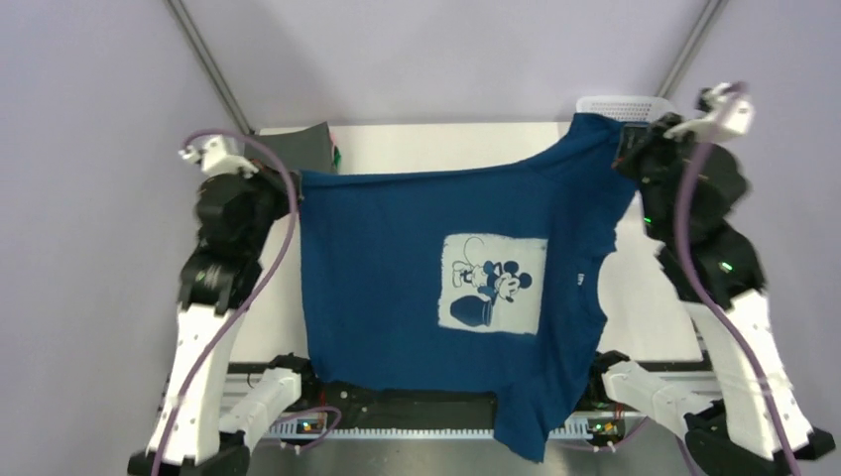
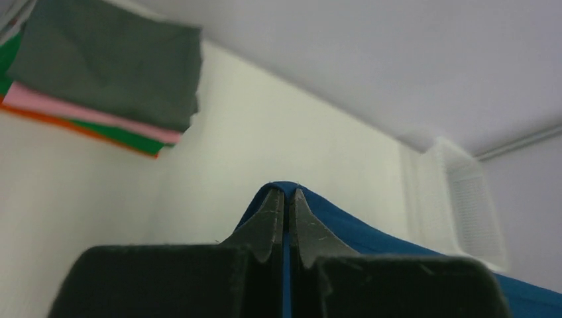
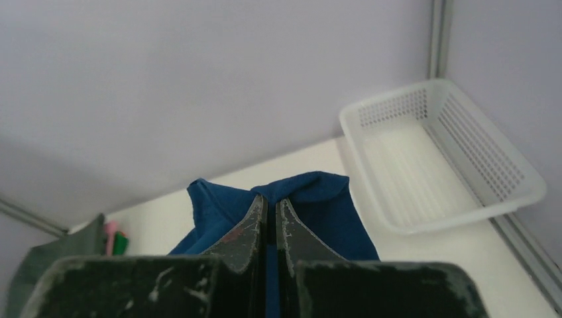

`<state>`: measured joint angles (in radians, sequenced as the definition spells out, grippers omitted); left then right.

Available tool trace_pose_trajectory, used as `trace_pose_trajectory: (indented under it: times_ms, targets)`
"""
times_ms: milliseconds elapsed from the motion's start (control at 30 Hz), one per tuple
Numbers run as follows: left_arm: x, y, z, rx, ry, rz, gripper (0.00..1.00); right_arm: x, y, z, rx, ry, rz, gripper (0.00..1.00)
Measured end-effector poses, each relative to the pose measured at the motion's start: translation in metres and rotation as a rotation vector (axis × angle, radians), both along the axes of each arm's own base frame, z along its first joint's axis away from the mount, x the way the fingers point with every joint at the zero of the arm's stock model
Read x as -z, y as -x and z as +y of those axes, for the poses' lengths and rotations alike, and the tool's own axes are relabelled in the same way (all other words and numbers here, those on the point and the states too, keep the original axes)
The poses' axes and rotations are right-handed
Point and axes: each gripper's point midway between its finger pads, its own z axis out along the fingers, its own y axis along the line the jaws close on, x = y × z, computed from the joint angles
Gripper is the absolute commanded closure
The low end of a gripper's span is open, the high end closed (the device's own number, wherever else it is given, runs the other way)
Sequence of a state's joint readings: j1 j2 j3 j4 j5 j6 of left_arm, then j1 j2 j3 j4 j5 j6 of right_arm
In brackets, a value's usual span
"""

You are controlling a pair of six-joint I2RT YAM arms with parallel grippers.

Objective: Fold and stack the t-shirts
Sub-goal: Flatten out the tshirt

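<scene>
Jaws of left gripper [image 2: 285,202] and right gripper [image 3: 267,209] clamp the navy t-shirt [image 1: 397,258] tight; folded t-shirts [image 2: 112,73] lie at far-left corner.

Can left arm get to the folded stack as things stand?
Likely not yet. The folded stack lies near with nothing between, but the left gripper is shut on a corner of the blue t-shirt, stretched across to the right gripper. It'd have to let go first.

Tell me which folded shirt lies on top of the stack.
The grey shirt: it lies uppermost, and the other colours show only as edges beneath it.
</scene>
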<state>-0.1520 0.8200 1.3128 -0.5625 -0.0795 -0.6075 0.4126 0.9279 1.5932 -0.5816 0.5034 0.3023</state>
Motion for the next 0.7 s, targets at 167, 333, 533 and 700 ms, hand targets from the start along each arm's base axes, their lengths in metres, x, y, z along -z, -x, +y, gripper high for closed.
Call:
trace_pose_trajectory:
  times_ms: [167,333,533,700]
  targets:
    - [0.147,-0.080,0.016,-0.154,-0.082,0.359,1.00,0.110,-0.076,0.014,0.108,0.070,0.189,1.00]
    - [0.264,-0.130,0.021,-0.211,-0.156,0.645,1.00,0.232,-0.135,0.024,0.131,0.151,0.417,1.00]
    - [0.322,-0.190,0.015,-0.213,-0.197,0.756,0.68,0.301,-0.184,0.024,0.151,0.153,0.511,0.97]
    - [0.322,-0.243,0.012,-0.214,-0.224,0.726,0.01,0.332,-0.242,0.035,0.142,0.159,0.519,0.63]
